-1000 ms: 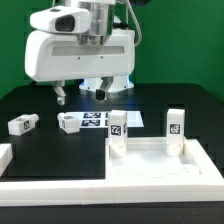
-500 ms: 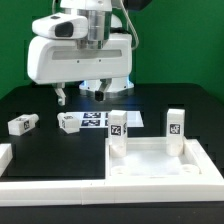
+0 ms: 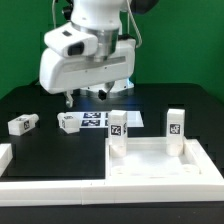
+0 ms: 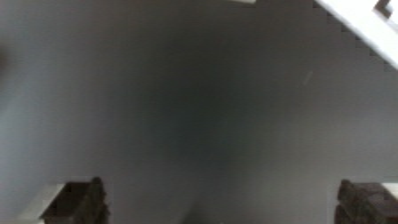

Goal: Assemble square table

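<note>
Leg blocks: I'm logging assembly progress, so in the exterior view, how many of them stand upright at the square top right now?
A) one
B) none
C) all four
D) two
D: the first leg block and the second leg block stand upright at the far edge of the square top, while the third leg block and the fourth leg block lie on the black table.

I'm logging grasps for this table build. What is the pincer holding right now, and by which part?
Nothing is held. The pincer is open, and the wrist view shows only the bare black work surface between its fingertips.
</note>
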`<action>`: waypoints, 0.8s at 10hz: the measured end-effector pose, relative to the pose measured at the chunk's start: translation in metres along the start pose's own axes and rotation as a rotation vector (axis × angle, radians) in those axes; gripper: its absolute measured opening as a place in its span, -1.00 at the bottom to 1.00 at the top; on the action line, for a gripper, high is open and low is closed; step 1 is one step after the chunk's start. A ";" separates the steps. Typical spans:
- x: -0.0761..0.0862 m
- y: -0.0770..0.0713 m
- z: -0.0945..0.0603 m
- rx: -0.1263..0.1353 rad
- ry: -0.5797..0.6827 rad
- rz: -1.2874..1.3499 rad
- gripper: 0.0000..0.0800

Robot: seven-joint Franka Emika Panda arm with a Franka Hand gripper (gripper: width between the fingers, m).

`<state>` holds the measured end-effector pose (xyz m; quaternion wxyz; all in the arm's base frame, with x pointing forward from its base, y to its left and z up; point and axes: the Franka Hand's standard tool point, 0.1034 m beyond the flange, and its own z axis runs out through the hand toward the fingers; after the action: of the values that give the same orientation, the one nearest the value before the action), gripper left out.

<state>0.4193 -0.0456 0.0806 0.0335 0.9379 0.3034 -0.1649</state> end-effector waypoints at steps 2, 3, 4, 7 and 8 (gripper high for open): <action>-0.018 -0.014 0.021 0.032 -0.084 -0.012 0.62; -0.018 -0.017 0.021 0.047 -0.151 -0.004 0.62; -0.013 -0.018 0.021 0.051 -0.184 -0.016 0.62; -0.015 -0.017 0.026 0.058 -0.222 -0.031 0.62; -0.034 -0.007 0.041 0.049 -0.245 -0.012 0.62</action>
<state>0.3783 -0.0656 0.0535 0.0464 0.9093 0.2987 -0.2860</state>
